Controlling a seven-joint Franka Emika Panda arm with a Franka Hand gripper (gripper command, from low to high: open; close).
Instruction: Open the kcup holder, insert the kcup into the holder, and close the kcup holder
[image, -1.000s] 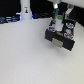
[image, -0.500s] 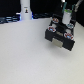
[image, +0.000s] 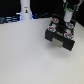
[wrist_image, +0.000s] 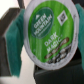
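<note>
Counter surface, pale and broad, carries the kcup holder toward the exterior view's right and far side, so the black box sits within the arm's reach while most of the surface stays unused. Its drawer appears pulled out toward the camera, with pale round pod tops showing on the tray, which I judge means the opening step is done and an open slot is being aimed for; the blur keeps me from counting slots or telling which is free. Above it only the gripper's fingers with the kcup show at the upper edge, and the hand hangs just over the tray, low enough for a short drop. In the wrist view the kcup fills the picture, its bright green lid facing the camera, pinched between 2 teal fingers closed against its sides. That sideways grip leaves the cup's body free to enter a round slot. Part of the black holder shows beneath it, near but seemingly not yet touching.
</note>
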